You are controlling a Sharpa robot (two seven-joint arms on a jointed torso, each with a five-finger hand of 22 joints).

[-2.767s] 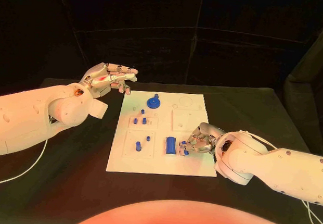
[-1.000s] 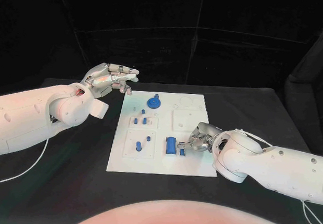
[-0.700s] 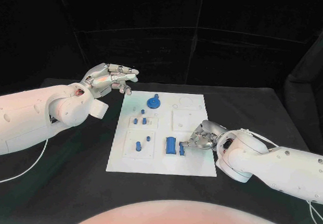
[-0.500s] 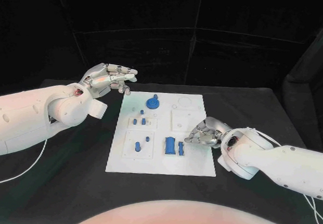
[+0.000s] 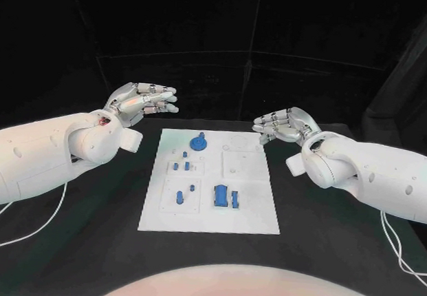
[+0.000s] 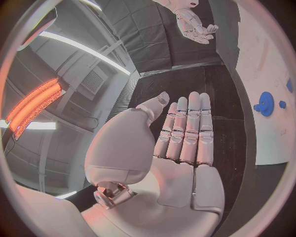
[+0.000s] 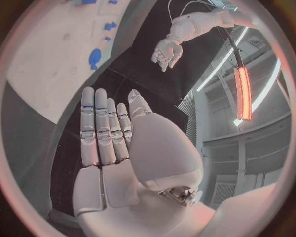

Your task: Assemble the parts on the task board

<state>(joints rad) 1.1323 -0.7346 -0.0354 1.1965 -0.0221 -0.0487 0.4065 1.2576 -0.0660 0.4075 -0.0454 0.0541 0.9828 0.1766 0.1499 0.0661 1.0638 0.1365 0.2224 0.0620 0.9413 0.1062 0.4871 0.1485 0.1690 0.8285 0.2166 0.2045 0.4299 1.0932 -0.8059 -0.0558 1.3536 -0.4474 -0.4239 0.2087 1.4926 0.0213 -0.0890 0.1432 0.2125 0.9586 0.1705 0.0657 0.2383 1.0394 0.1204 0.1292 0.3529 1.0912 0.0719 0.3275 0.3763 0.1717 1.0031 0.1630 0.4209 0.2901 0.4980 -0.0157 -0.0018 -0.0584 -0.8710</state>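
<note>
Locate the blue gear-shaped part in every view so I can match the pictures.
Head view: blue gear at the task board's far end, between the two raised hands.
Left wrist view: blue gear on the board's edge nearest the black table, beyond the fingertips.
Right wrist view: blue gear near the board's edge.
Shared landmark: the white task board.

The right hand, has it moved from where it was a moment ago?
Yes. The right hand has lifted off the task board and drawn back beyond its far right corner, fingers open, holding nothing.

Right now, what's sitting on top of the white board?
On the task board sit small blue parts: a round gear-like piece, little pegs and a bigger block. Nothing covers them; both hands are held off the board.
</note>
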